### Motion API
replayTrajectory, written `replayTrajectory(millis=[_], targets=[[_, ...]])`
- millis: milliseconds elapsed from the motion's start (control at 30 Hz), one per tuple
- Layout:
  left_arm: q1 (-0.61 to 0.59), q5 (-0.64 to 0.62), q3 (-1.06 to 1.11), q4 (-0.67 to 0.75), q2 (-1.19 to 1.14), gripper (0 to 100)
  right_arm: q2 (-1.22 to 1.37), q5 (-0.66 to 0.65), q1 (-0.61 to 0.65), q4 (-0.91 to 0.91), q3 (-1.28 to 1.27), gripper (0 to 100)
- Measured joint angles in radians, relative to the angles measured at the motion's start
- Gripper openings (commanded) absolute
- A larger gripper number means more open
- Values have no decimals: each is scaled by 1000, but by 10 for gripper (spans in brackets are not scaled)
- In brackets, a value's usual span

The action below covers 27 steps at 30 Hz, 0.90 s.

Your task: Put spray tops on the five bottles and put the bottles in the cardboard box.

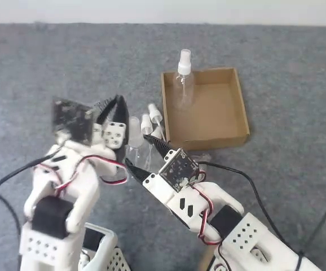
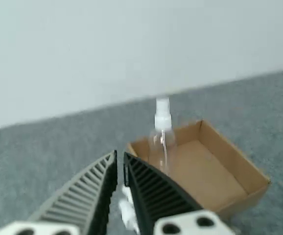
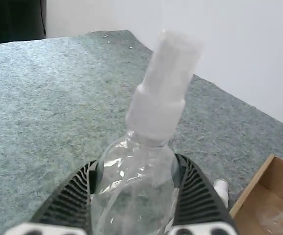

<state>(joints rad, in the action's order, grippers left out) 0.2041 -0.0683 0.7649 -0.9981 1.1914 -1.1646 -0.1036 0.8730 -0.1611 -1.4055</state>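
A clear bottle (image 1: 135, 139) with a white spray top (image 3: 163, 83) stands upright between the two arms, and my right gripper (image 3: 137, 169) is shut on its body. In the high view that gripper (image 1: 139, 150) sits just in front of the cardboard box (image 1: 233, 107). A second capped bottle (image 1: 184, 79) stands upright in the box's far left corner. My left gripper (image 1: 116, 107) is raised to the left of the held bottle, fingers together and holding nothing. The left wrist view looks past that gripper (image 2: 120, 157) to the box (image 2: 239, 169) and the bottle (image 2: 162, 132) in it.
Loose white spray tops (image 1: 150, 117) lie on the grey carpet by the box's left wall. One spray top (image 3: 220, 185) lies near the box corner (image 3: 271, 191). Cables trail from both arm bases. Open carpet lies to the far left and right.
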Motion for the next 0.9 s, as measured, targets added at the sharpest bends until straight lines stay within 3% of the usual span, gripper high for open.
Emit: replayTrajectory(millis=[267, 600, 900], targets=[[6, 31, 121, 55, 2, 12, 8, 0, 0, 0, -3, 6], [37, 55, -101, -14, 0, 12, 6, 0, 0, 0, 0, 6], [40, 58, 106, 18, -2, 12, 8, 0, -2, 0, -8, 6]])
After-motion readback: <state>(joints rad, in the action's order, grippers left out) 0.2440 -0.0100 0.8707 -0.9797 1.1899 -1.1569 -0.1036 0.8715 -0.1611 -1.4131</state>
